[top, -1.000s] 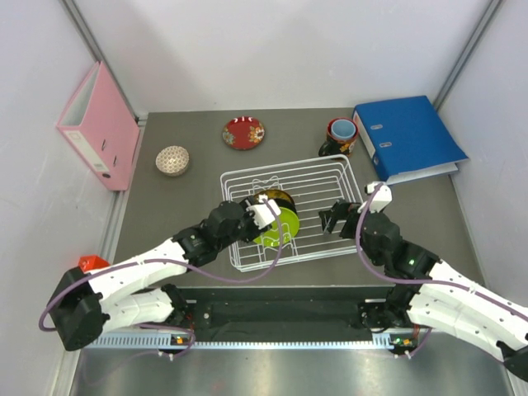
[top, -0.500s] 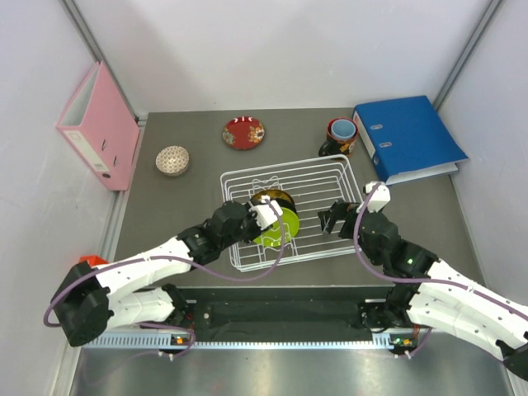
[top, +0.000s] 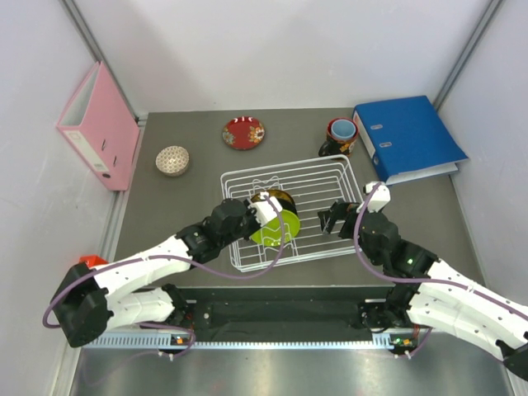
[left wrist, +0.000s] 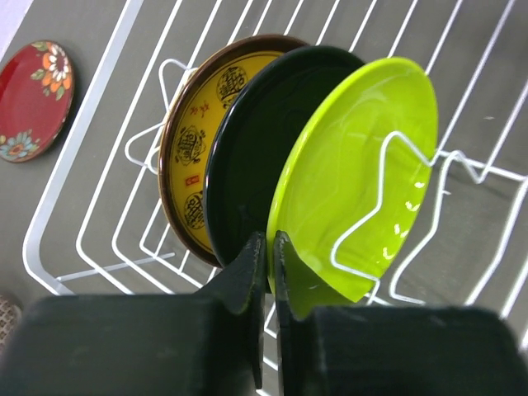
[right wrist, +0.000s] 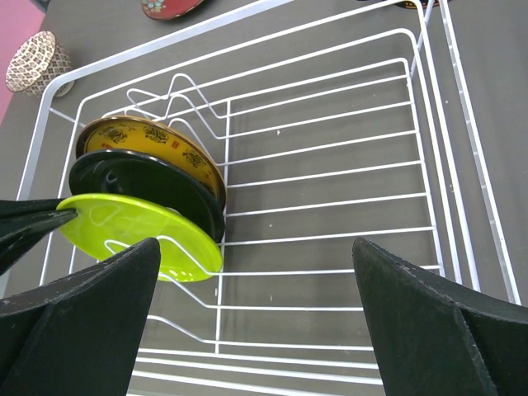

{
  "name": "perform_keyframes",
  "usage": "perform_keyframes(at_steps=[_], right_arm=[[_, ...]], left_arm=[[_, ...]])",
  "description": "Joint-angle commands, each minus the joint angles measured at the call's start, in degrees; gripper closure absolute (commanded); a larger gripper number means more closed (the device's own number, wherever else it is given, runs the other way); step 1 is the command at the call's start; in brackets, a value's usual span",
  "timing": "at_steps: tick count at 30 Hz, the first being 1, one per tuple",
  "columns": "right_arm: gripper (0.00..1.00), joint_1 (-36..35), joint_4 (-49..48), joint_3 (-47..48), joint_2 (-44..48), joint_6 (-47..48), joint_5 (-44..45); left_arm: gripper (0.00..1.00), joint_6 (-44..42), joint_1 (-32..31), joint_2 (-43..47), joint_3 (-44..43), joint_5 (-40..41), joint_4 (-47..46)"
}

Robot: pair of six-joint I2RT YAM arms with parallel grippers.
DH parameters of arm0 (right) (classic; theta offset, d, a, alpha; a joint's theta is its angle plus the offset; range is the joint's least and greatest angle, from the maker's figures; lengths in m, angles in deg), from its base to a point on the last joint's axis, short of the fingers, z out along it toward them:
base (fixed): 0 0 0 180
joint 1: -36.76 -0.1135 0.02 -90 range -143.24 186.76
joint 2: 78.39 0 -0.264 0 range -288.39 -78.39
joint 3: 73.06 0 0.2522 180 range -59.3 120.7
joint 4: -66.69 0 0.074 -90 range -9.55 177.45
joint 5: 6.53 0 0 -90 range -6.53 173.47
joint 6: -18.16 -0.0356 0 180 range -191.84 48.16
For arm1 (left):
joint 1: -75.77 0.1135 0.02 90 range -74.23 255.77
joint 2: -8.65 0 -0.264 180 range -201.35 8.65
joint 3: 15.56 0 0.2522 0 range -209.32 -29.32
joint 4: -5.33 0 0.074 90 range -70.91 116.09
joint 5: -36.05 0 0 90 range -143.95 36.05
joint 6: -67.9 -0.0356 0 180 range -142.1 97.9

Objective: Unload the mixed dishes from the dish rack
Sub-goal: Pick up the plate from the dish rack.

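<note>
The white wire dish rack [top: 224, 178] [right wrist: 429, 124] [left wrist: 79, 124] sits mid-table. Standing on edge in its dividers are a yellow-and-black plate [left wrist: 194, 140] [right wrist: 140, 140], a black dish face, and a lime-green bowl [left wrist: 355, 173] [top: 276, 231] [right wrist: 132, 227]. My left gripper [left wrist: 269, 247] [top: 262, 213] is shut on the green bowl's near rim. Over the rack's right side hangs my right gripper [right wrist: 256, 247] [top: 334, 219], open and holding nothing. A red flower-patterned plate [top: 243, 132], a beige net-patterned bowl [top: 172, 160] and a dark mug with a red rim [top: 340, 136] stand on the table outside the rack.
A pink binder [top: 99, 124] stands along the left wall. At the back right, beside the mug, a blue binder [top: 408, 136] lies flat. The rack's right half holds no dishes.
My left gripper has closed from part-open onto the lime-green bowl's rim. The right arm has not moved.
</note>
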Motion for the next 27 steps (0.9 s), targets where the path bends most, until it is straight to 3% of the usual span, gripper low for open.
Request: perform_keyframes(at_steps=[1, 11, 14, 20, 24, 27], right_arm=[[0.00, -0.5, -2.8, 0.4, -0.5, -0.4, -1.0], [0.00, -0.5, -2.9, 0.2, -0.5, -0.5, -1.3], [0.00, -0.5, -2.7, 0.2, -0.5, -0.5, -1.3], [0.00, -0.5, -3.1, -0.1, -0.4, -0.8, -1.3], [0.00, -0.4, -3.2, -0.3, -0.5, -0.7, -1.4], [0.00, -0.5, -3.2, -0.3, -0.3, -0.5, -1.4]], left_arm=[[1.00, -0.1, -0.5, 1.5, -3.2, -2.6, 3.1], [1.00, -0.1, -0.5, 1.3, -3.8, -3.9, 4.2], [0.86, -0.1, -0.5, 0.3, -4.0, -3.4, 4.3], [0.72, 0.6, -0.5, -2.0, -4.0, -3.7, 4.3], [0.51, 1.3, -0.5, -3.2, -3.7, -3.8, 3.8], [0.52, 1.5, -0.5, -4.1, -3.7, -4.1, 3.6]])
